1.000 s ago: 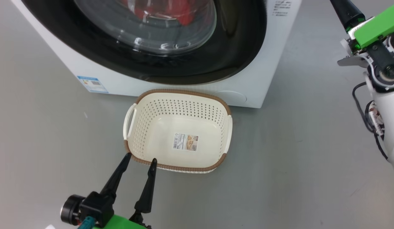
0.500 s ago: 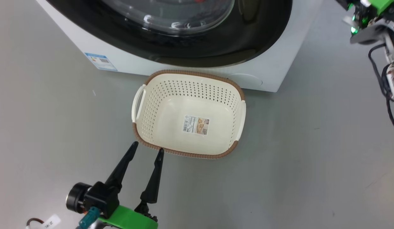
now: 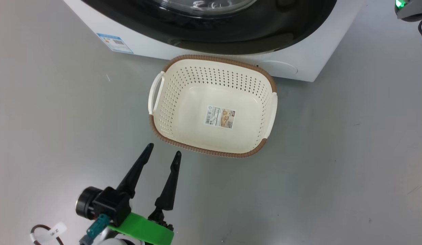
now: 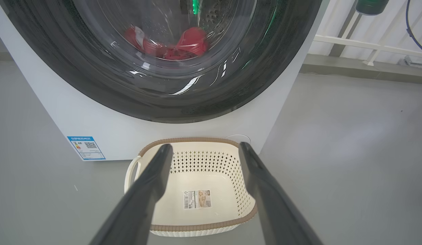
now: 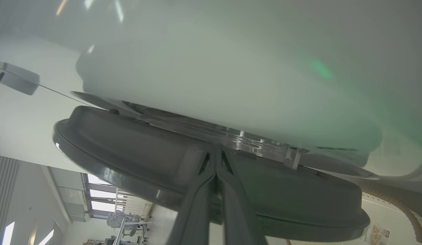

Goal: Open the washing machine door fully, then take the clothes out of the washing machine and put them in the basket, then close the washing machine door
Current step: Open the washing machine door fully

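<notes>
right gripper point(image 5: 216, 151) pinched shut, empty, tips at washing machine door point(image 5: 129, 146) edge, dead ahead; left gripper point(image 3: 163, 149) spread wide, empty, by basket point(image 3: 214, 58) near-left corner.

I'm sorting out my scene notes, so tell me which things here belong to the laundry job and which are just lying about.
Belong to the job: washing machine; washing machine door; red clothes, seen through the door glass; empty basket in front of the machine.

Just lying about: white railing behind; tagged cable; paper label inside the basket.
</notes>
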Robot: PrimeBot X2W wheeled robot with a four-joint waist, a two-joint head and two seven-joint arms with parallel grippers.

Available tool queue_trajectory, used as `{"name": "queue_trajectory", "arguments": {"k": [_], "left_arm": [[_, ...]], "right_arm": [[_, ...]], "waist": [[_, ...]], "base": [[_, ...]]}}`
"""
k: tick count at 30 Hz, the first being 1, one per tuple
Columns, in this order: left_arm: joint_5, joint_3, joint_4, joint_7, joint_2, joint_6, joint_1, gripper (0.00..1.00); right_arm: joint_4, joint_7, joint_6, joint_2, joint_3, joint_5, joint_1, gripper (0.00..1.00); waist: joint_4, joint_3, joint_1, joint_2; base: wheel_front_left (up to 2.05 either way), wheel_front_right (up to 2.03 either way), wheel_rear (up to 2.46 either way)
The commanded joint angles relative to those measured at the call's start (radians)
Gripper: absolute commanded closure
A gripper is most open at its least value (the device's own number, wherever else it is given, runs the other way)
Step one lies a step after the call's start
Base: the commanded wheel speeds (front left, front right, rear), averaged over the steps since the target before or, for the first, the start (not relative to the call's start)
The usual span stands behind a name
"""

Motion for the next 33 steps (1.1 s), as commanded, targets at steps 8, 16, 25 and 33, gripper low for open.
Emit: {"name": "queue_trajectory", "arguments": {"k": [8, 16, 25, 33], "left_arm": [[-0.024, 0.018, -0.025, -0.012, 0.008, -0.006, -0.038, 0.00], [-0.026, 0.014, -0.019, -0.012, 0.008, -0.006, -0.040, 0.00], [-0.020, 0.020, -0.017, -0.012, 0.008, -0.006, -0.019, 0.00], [-0.017, 0.036, -0.012, -0.012, 0.008, -0.006, -0.009, 0.00]], "right_arm": [[-0.010, 0.037, 0.001, 0.029, 0.007, -0.004, -0.040, 1.00], [-0.034, 0.071, 0.001, 0.041, 0.024, -0.007, -0.006, 1.00], [-0.106, 0.112, 0.001, 0.065, 0.064, -0.017, 0.094, 1.00], [-0.165, 0.137, 0.001, 0.072, 0.085, -0.018, 0.177, 1.00]], "waist": [[0.012, 0.028, 0.0000, 0.0000], [0.009, 0.008, 0.0000, 0.0000], [-0.006, -0.044, 0.0000, 0.0000], [0.003, -0.087, 0.0000, 0.0000]], "base": [[0.00, 0.00, 0.00], [0.00, 0.00, 0.00], [0.00, 0.00, 0.00], [0.00, 0.00, 0.00]]}}
